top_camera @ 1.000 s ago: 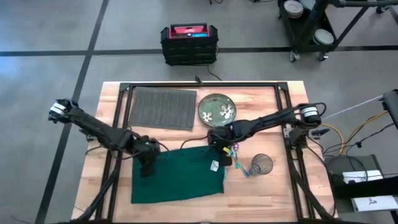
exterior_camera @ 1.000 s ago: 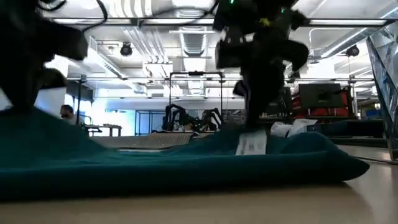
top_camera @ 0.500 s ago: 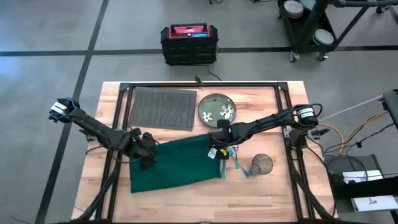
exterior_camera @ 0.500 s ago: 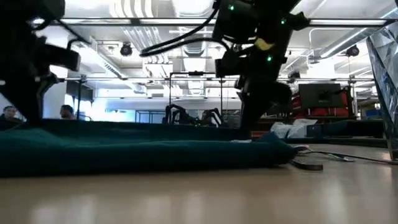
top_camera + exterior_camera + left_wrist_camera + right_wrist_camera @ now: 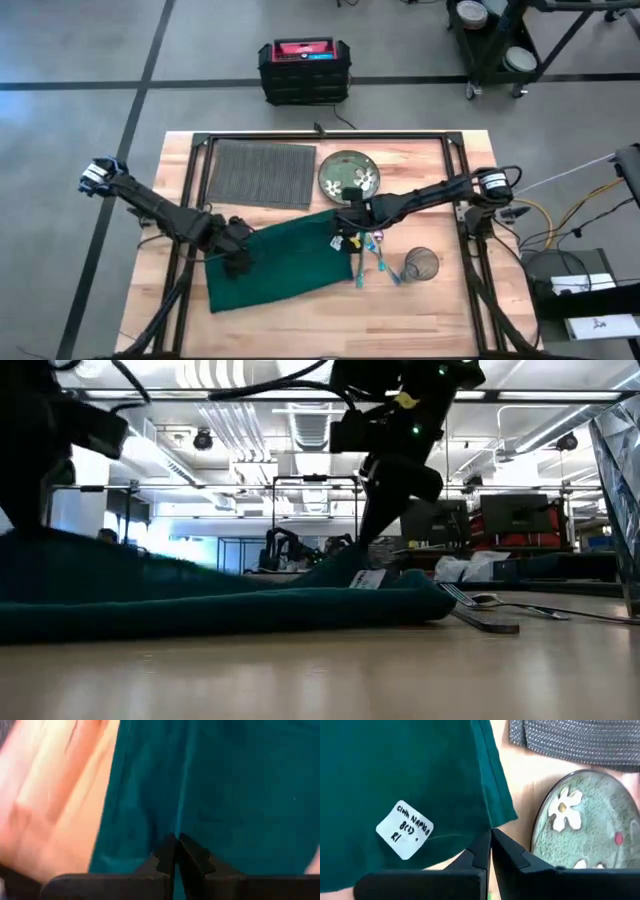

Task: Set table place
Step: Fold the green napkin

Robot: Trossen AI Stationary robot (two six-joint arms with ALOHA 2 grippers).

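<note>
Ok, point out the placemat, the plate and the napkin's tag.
placemat [image 5: 261, 172], high view, middle of its ribbed surface
plate [image 5: 348, 173], high view, its patterned centre
napkin's tag [image 5: 404, 829], right wrist view, middle of the white label

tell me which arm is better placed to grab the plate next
Right: its pincer holds the green napkin corner right beside the plate. The left pincer sits at the napkin's far edge.

Both grippers on the green napkin [image 5: 285, 262]: left gripper [image 5: 238, 262] at its left edge, right gripper [image 5: 347, 228] at the far right corner, plate [image 5: 349, 173] just beyond.
</note>
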